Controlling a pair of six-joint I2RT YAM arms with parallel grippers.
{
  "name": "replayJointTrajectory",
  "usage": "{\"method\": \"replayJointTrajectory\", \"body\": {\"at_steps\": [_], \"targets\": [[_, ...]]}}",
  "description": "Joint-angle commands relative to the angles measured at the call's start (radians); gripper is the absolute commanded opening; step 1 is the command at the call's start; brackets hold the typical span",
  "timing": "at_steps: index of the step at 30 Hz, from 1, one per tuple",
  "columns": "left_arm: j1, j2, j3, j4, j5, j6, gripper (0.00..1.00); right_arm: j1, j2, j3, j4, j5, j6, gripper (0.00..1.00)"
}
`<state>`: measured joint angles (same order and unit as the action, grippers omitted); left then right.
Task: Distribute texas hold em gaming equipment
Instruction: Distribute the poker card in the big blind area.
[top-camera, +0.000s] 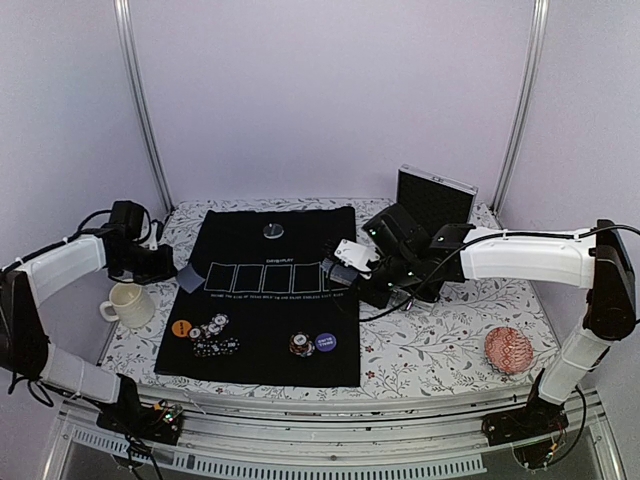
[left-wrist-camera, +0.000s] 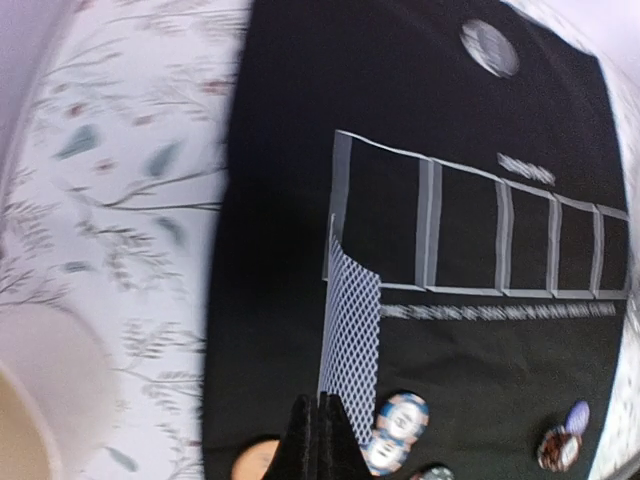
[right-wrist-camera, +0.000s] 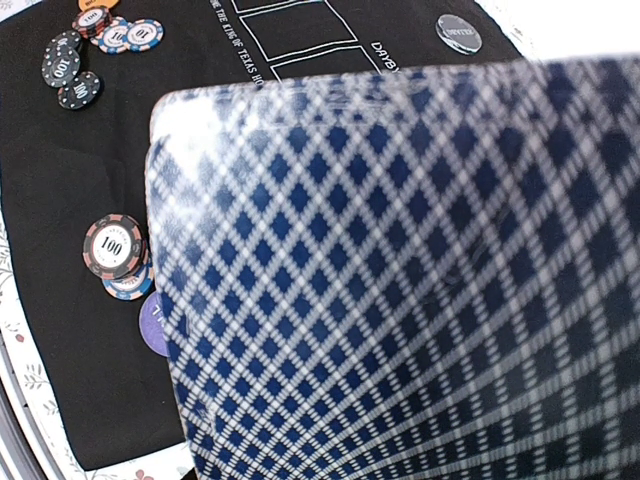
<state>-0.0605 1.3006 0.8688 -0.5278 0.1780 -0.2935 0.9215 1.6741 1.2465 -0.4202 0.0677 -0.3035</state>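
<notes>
Cards are where we're at: the left gripper (left-wrist-camera: 320, 440) is clamped tight on a single card (left-wrist-camera: 350, 320), holding it at the left side of the mat (top-camera: 270, 310), just beside the leftmost of the five printed boxes (top-camera: 265, 277). Over on the right, the right gripper (top-camera: 358, 268) has its jaws partway apart with the deck (right-wrist-camera: 400, 280) between them, hovering by the mat's right edge. What looks done to us: one pile of chips (top-camera: 212, 328) with the orange disc (top-camera: 181, 327) at the near left, a second pile (top-camera: 301, 344) with the purple disc (top-camera: 325, 341) near the middle, and the silver disc (top-camera: 273, 231) at the far middle. What's left, we reckon, is the dealing: all five boxes are bare, and we see no card lying flat on the mat.
</notes>
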Motion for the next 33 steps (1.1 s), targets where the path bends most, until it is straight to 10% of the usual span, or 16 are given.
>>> {"method": "replayJointTrajectory", "body": {"at_steps": [1, 16, 21, 28, 33], "targets": [[0.097, 0.030, -0.022, 0.042, -0.042, -0.031, 0.00, -0.012, -0.017, -0.024, 0.046, -0.011, -0.012, 0.37], [0.177, 0.128, -0.076, 0.041, -0.125, 0.013, 0.00, -0.023, -0.011, -0.021, 0.049, -0.032, -0.022, 0.37], [0.178, 0.112, -0.077, 0.028, -0.148, 0.014, 0.31, -0.024, -0.008, -0.010, 0.035, -0.037, -0.020, 0.37], [0.145, 0.037, -0.050, 0.020, -0.164, -0.005, 0.42, -0.023, -0.015, 0.002, 0.018, -0.037, -0.017, 0.37], [-0.124, -0.089, 0.031, 0.102, -0.098, 0.058, 0.60, -0.023, -0.016, 0.024, 0.013, -0.056, -0.017, 0.37]]}}
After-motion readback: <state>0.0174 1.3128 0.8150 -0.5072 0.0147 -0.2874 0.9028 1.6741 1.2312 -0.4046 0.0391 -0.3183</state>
